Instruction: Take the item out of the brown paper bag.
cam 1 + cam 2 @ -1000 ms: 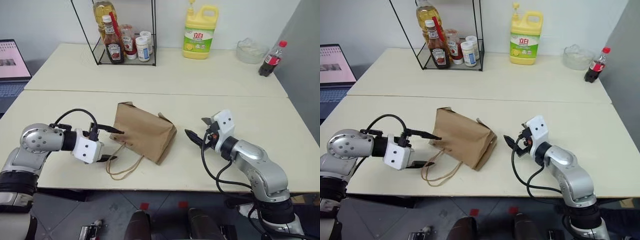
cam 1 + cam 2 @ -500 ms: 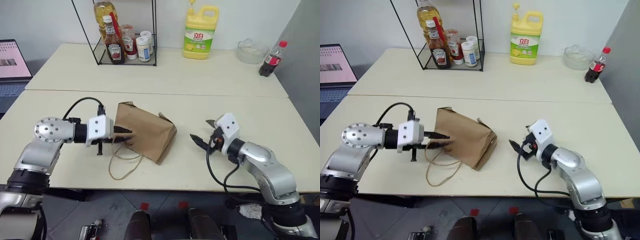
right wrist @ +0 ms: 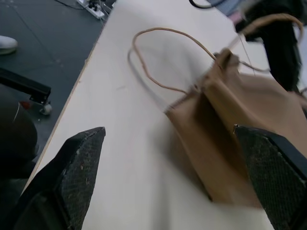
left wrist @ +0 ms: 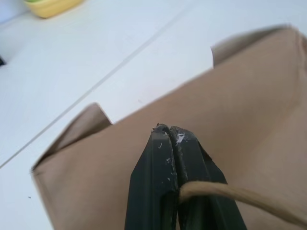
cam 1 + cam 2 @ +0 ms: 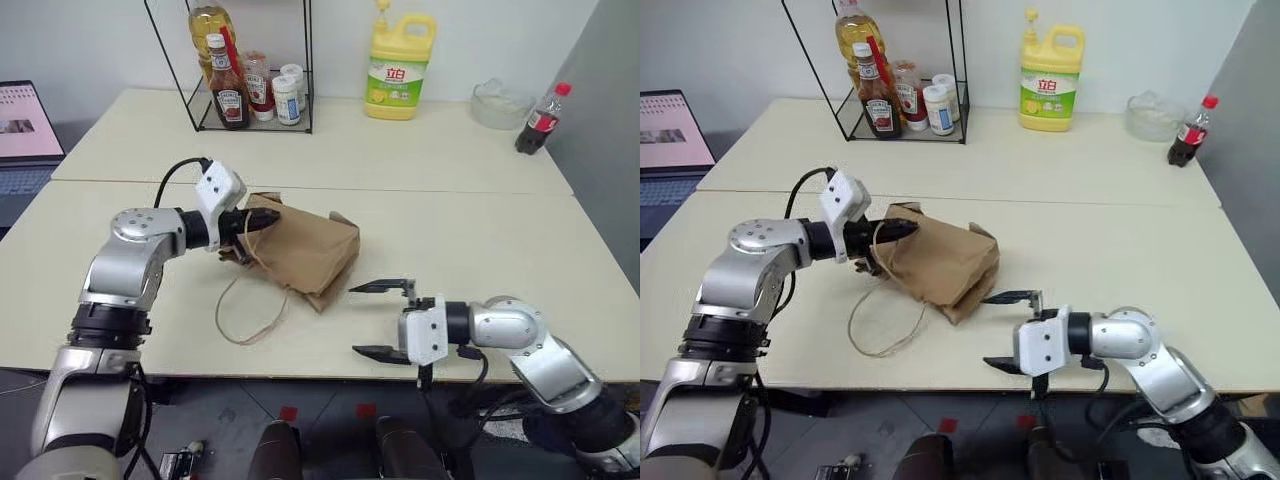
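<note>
The brown paper bag (image 5: 305, 250) lies creased on the near table, its left end raised off the surface. My left gripper (image 5: 262, 222) is at that raised end, shut on one tan cord handle (image 4: 240, 196) against the paper. The other cord loop (image 5: 245, 315) trails onto the table. My right gripper (image 5: 368, 320) is open near the table's front edge, just right of the bag's low corner. It points at the bag, one finger above the other, with nothing between them. The bag (image 3: 240, 105) takes up the right side of the right wrist view. The item is hidden.
On the far table stand a wire rack of sauce bottles (image 5: 245, 85), a yellow detergent jug (image 5: 397, 65), a clear bowl (image 5: 498, 102) and a cola bottle (image 5: 535, 120). A laptop (image 5: 25, 125) sits at the far left. A seam joins the two tables.
My left gripper closed on the bag's handle and lifted that end up and away from me. My right arm drew back toward the front edge and rolled, staying open.
</note>
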Robot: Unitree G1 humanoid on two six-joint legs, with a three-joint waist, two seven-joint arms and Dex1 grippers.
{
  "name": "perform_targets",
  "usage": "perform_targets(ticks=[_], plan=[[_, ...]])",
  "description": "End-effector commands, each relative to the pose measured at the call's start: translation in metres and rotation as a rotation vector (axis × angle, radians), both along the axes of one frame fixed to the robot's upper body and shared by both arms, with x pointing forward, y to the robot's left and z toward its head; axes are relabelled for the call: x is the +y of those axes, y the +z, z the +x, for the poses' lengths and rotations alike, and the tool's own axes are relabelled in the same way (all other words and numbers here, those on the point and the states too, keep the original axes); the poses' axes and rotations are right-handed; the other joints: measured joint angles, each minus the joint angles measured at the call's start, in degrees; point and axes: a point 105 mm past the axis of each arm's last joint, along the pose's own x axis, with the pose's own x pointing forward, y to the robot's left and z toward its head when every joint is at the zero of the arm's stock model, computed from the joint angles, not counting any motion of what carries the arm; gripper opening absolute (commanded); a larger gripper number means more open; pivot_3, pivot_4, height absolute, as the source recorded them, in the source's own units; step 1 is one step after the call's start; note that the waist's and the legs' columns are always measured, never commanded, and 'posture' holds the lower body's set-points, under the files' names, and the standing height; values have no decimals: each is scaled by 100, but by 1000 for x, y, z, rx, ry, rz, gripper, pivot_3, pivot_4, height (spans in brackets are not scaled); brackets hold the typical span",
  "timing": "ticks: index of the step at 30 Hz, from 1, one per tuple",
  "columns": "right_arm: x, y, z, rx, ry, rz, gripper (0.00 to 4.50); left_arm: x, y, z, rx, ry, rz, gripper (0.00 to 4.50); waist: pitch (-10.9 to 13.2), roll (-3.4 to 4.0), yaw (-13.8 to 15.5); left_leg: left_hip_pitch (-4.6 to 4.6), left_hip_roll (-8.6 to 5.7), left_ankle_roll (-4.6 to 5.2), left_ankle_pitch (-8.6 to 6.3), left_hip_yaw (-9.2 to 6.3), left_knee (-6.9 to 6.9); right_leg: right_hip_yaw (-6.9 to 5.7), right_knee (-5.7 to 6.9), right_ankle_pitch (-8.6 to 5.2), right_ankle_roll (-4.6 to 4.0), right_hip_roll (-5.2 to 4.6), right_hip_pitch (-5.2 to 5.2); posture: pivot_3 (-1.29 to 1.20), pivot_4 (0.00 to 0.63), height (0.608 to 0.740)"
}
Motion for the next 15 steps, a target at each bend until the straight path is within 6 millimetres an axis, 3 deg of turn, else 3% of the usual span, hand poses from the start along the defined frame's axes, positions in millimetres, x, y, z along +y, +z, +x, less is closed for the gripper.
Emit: perform_targets(ticks=[1, 8, 15], plan=[[20, 2, 4, -127, 56, 29, 4500, -3, 21, 10, -22, 44, -65, 39, 0, 0, 2, 0, -1, -1, 0, -2, 2, -2, 2, 0, 0, -1, 0, 0, 150, 740], [54, -1, 18, -332, 56, 42, 4500, -7, 22, 19, -1, 61, -80, 39, 0, 0, 4, 2, -4, -22, 13, -9, 2, -8, 22, -3, -6, -4, -4, 0, 150, 740], [98, 21, 30, -429, -14, 183, 4500, -7, 16, 17, 13, 52, -69, 39, 0, 0, 1, 2, -3, -34, 19, -23, 1, -28, 31, -8, -16, -6, -3, 0, 150, 740]])
